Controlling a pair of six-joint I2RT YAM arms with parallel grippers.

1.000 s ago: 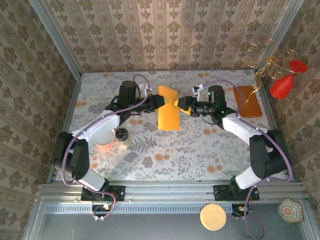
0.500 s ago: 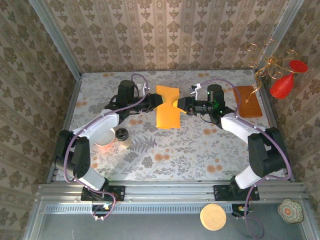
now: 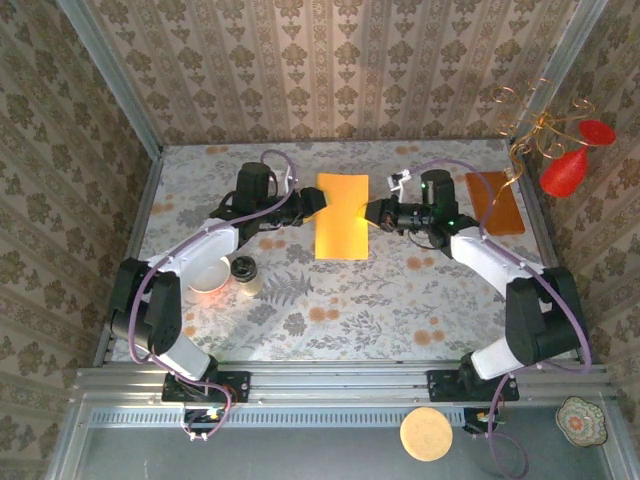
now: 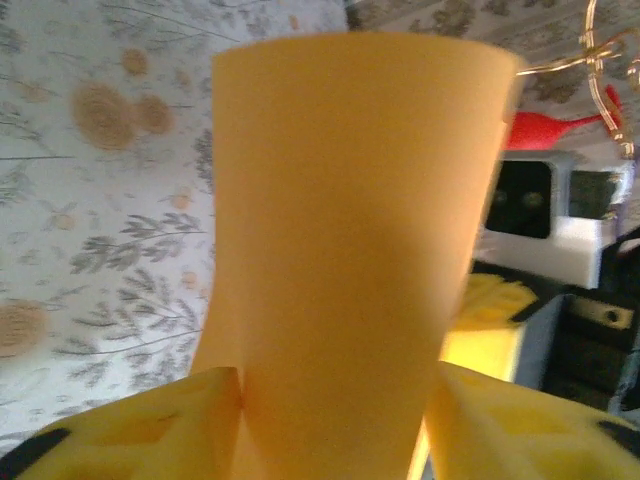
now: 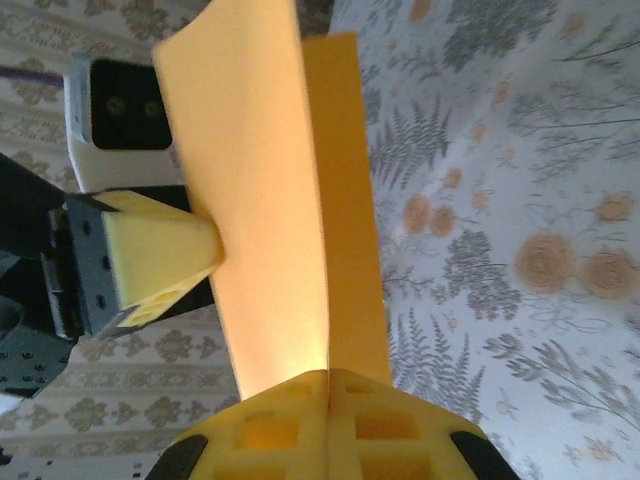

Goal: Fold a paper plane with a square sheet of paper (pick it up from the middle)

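Midair, left hand (image 3: 318, 203), right hand (image 3: 370, 212) pinch paper (image 3: 341, 228)

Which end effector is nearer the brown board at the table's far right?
Right. The right end effector grips the square sheet of paper on the edge facing the brown board; the left end effector holds the opposite edge, farther away.

We see a robotics lab cell dressed up as a home: the table (image 3: 400, 300) wears a floral cloth, damask-papered panels (image 3: 330, 70) box it in behind and at both sides, and along its near edge runs a slotted aluminium rail (image 3: 330, 385) carrying two robot arms (image 3: 490, 265).
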